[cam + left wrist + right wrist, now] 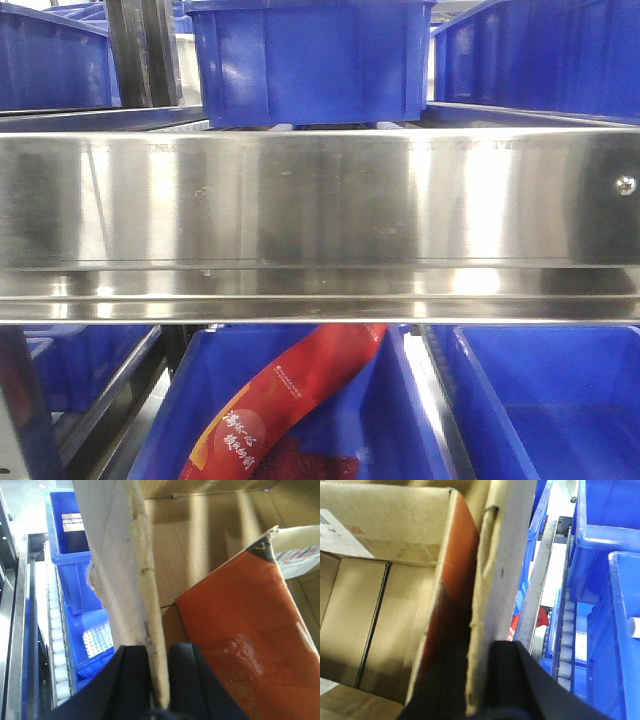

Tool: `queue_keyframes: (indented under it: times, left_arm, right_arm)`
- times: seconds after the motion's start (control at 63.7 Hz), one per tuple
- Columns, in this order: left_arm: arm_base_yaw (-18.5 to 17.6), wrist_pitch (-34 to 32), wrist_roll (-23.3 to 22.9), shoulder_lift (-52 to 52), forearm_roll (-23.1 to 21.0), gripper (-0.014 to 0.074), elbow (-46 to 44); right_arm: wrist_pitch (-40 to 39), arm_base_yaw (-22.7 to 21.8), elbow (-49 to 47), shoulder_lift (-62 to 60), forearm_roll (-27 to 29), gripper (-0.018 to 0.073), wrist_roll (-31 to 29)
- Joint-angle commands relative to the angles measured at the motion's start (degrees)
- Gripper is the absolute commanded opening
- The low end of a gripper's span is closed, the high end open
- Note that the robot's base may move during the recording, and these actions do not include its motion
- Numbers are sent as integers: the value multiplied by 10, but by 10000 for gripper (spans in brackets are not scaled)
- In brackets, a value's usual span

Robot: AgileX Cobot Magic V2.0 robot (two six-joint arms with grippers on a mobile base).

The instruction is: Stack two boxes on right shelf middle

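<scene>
Pinched by its pale, ragged wall: plain carton (127, 570), rising from between the fingers of the left gripper (157, 655), closed tight on the cardboard edge. Just inside that wall, tilted, the orange-red carton (240, 645). Gripped the same way in the right wrist view: pale carton wall clamped in the right gripper (481, 655), orange face just to its left. Beyond the walls, blue bins (70, 580) and a roller track (565, 630). Ahead, filling the front view, the shelf (300, 200) rail with its small screw (625, 184).
</scene>
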Motion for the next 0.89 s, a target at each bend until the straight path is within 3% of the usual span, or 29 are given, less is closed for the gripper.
queue_keyframes:
  times: [0.0,0.675,0.879]
  left_arm:
    - [0,-41,9,-8,2,-111,-5]
    - [0,-36,9,-8,2,-111,-5]
    - [0,72,9,14,79,-111,-5]
  right_arm:
    - [-23,-4,-8,-7,-6,-153,-6]
    - [-18,-4,-8,-7,6,-153,-6]
    - [6,-4,12,20,59,-153,-6]
